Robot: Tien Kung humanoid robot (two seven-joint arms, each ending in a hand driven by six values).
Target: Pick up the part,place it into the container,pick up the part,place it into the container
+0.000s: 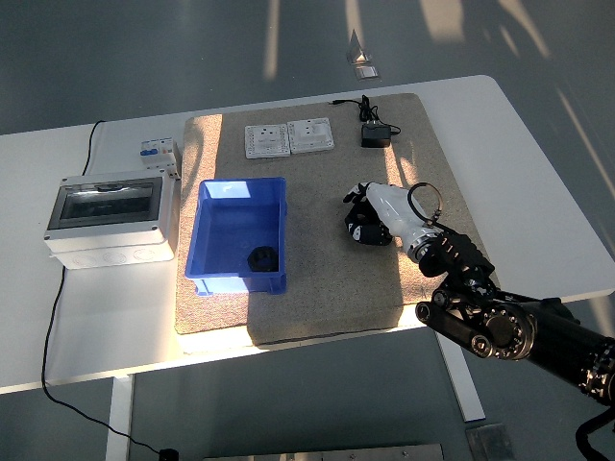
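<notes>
Your right hand (370, 219) moves over the mat (317, 288) with fingers curled around nothing visible, one part (263, 258) already in the container (240, 237).

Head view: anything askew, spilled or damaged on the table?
Nothing stands out. The blue container sits upright on the mat with one black part inside. The switch plates lie side by side, the adapter and grey enclosure look intact. The right hand is over the mat.
</notes>
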